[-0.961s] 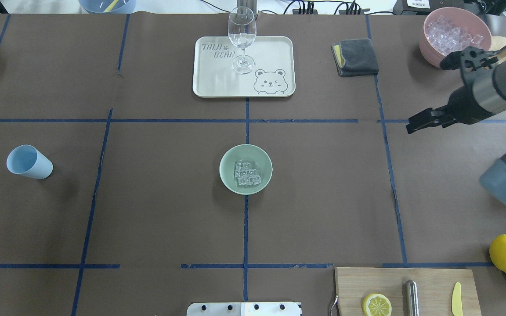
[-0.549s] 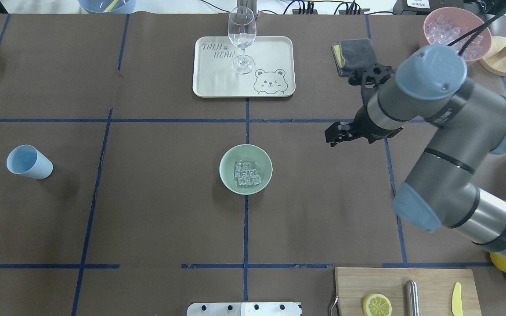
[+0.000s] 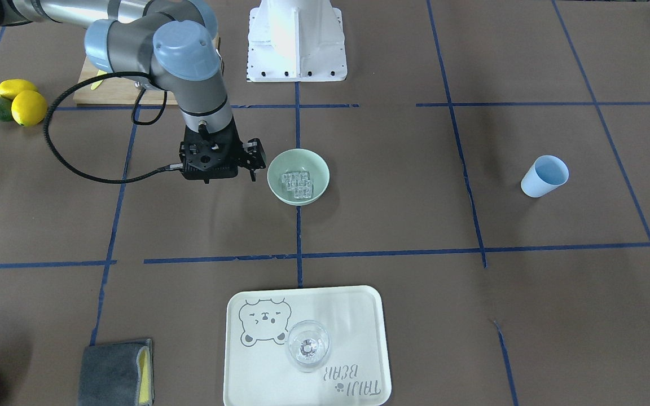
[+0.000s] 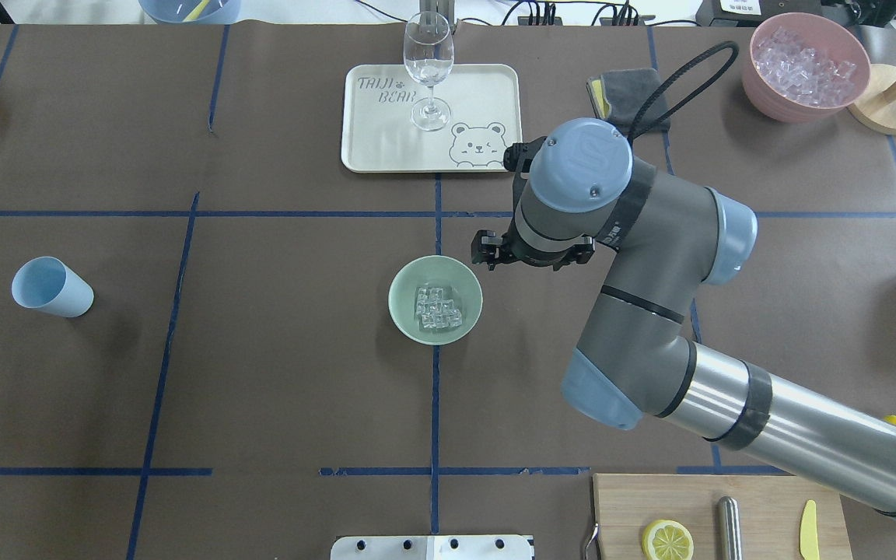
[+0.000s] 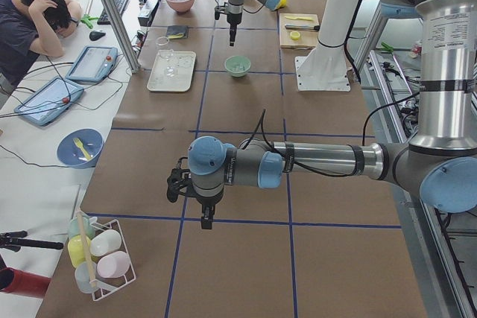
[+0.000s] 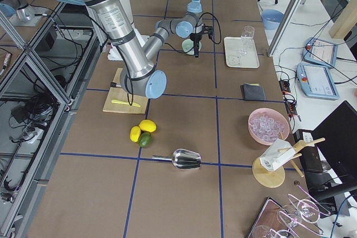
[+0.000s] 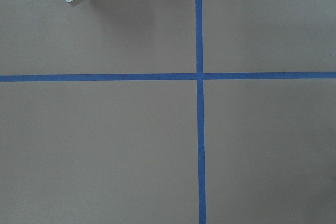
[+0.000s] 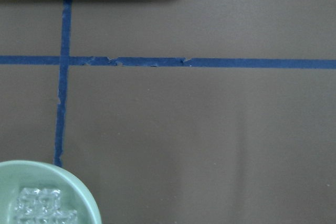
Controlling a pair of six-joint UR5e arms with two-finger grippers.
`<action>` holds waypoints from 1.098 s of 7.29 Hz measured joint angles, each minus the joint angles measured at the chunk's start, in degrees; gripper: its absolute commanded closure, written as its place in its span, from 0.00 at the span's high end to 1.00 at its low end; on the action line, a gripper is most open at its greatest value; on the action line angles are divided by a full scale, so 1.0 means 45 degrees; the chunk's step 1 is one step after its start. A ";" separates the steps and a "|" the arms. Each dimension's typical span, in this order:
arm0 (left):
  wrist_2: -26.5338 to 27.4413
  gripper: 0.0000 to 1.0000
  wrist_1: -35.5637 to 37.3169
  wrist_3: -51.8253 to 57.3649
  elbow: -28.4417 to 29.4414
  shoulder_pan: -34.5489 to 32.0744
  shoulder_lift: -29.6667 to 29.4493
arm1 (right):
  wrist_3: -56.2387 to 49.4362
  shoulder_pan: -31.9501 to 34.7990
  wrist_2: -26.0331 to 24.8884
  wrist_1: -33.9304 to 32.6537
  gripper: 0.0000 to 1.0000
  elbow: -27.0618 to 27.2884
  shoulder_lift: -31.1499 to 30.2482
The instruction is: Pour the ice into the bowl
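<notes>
The pale mint-green bowl point(image 4: 409, 276) sits at the table's middle with a cluster of clear ice cubes point(image 4: 438, 307) in it. The bowl point(image 3: 280, 169) and ice point(image 3: 298, 184) also show in the front view, and the bowl point(image 8: 84, 198) sits at the lower left of the right wrist view. My right gripper point(image 4: 487, 257) points down just beside the bowl's right rim, above the table; it is open and empty, as in the front view point(image 3: 253, 162). My left gripper point(image 5: 204, 221) hangs far off at the table's left end; it is open.
A light blue cup point(image 4: 51, 286) stands far left. A cream tray point(image 4: 479, 93) with a wine glass point(image 4: 428, 62) is behind the bowl. A grey cloth point(image 4: 627, 89) and a pink bowl of ice point(image 4: 759, 74) are back right. A cutting board point(image 4: 759, 505) is front right.
My right arm has swept from the table's far right leftward to just beside the green bowl. The bowl, ice and cup have not moved.
</notes>
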 measured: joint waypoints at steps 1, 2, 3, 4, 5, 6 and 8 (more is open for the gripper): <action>-0.0001 1.00 0.0000 0.0000 0.0000 0.0000 0.0000 | 0.0264 -0.0181 -0.0131 0.0010 0.88 -0.0409 0.0339; -0.0002 1.00 -0.0005 0.0000 -0.0013 0.0000 0.0000 | 0.0402 -0.0362 -0.0302 0.0016 0.86 -0.0747 0.0637; -0.0002 1.00 -0.0013 0.0000 -0.0019 0.0000 0.0000 | 0.0457 -0.0561 -0.0415 0.0018 0.81 -0.0984 0.0856; -0.0002 1.00 -0.0017 0.0000 -0.0014 0.0000 0.0000 | 0.0475 -0.0728 -0.0468 0.0019 0.73 -0.1155 0.0978; -0.0002 1.00 -0.0018 0.0000 -0.0005 0.0000 0.0000 | 0.0478 -0.0838 -0.0488 0.0019 0.61 -0.1284 0.1015; -0.0002 1.00 -0.0020 0.0000 0.0006 0.0000 0.0005 | 0.0468 -0.0897 -0.0490 0.0023 0.45 -0.1375 0.1015; -0.0002 1.00 -0.0020 0.0000 0.0020 0.0000 0.0022 | 0.0450 -0.0968 -0.0489 0.0084 0.37 -0.1480 0.1020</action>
